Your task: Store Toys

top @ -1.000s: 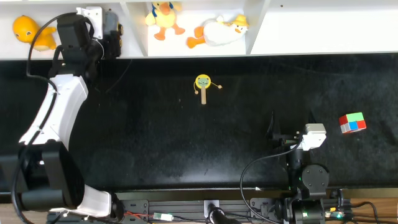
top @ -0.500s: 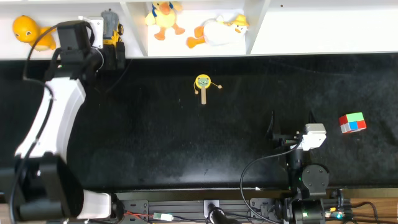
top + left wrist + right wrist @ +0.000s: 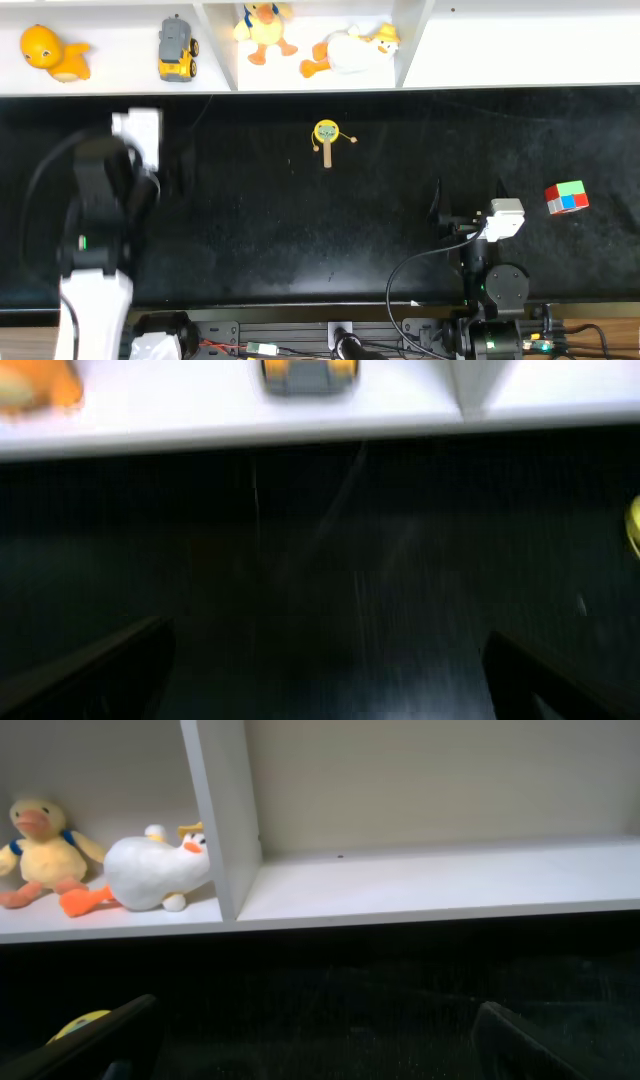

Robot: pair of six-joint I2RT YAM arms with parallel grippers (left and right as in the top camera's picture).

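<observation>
As the left gripper (image 3: 325,660) is backing away, fingers apart, the truck (image 3: 177,49) is sitting shelved; rattle (image 3: 326,133) and cube (image 3: 566,197) are waiting, right gripper (image 3: 310,1035) likewise spread.

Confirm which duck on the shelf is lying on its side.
The white duck, right of the yellow duck in the same compartment. It lies flat, orange feet out sideways. The yellow duck sits upright, and the orange duck in the left compartment looks upright too.
</observation>
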